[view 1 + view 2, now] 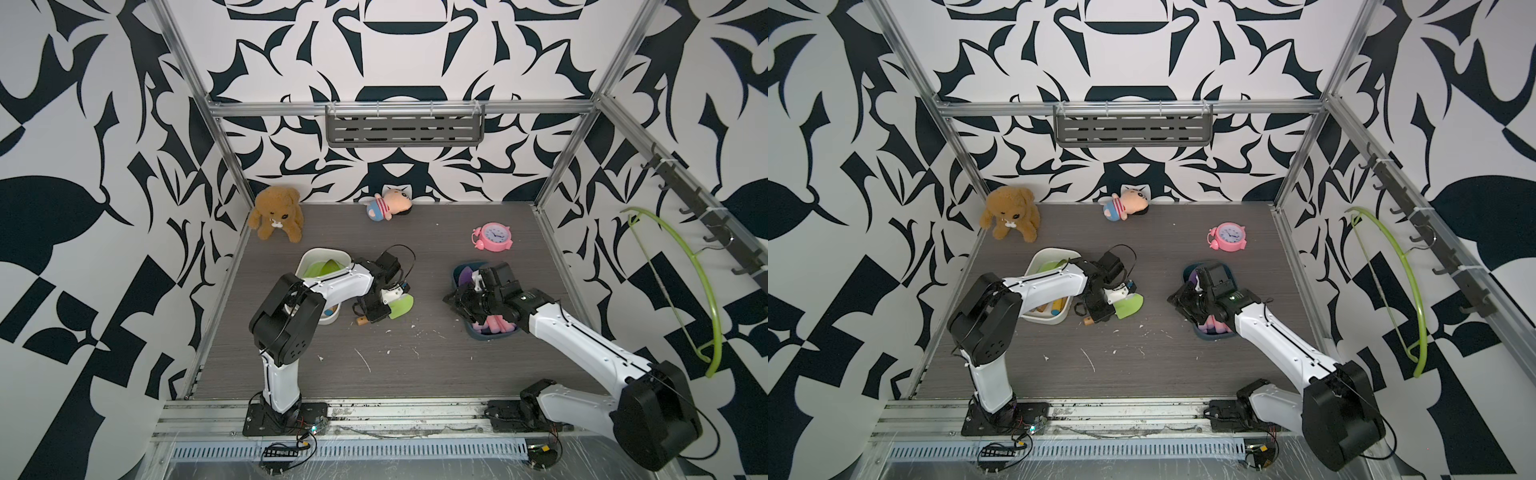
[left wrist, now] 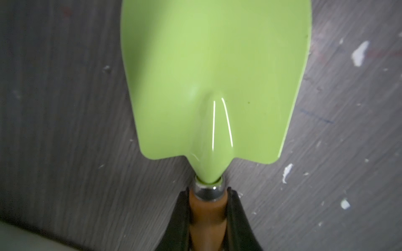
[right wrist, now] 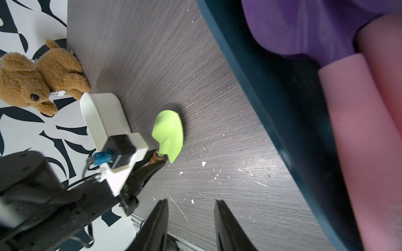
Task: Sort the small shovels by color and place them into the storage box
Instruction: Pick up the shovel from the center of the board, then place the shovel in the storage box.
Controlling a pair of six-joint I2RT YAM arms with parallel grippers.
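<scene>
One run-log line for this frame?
left gripper: shut on green shovel handle | right gripper: open, empty | purple shovels: in blue box

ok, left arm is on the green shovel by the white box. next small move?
Probably a short straight lift. The left gripper has its fingers against both sides of the green shovel at its brown handle, while the blade lies on the table beside the white box, which already holds green blades.

No legible text, pink clock numerals and teddy tag writing too blurred
</scene>
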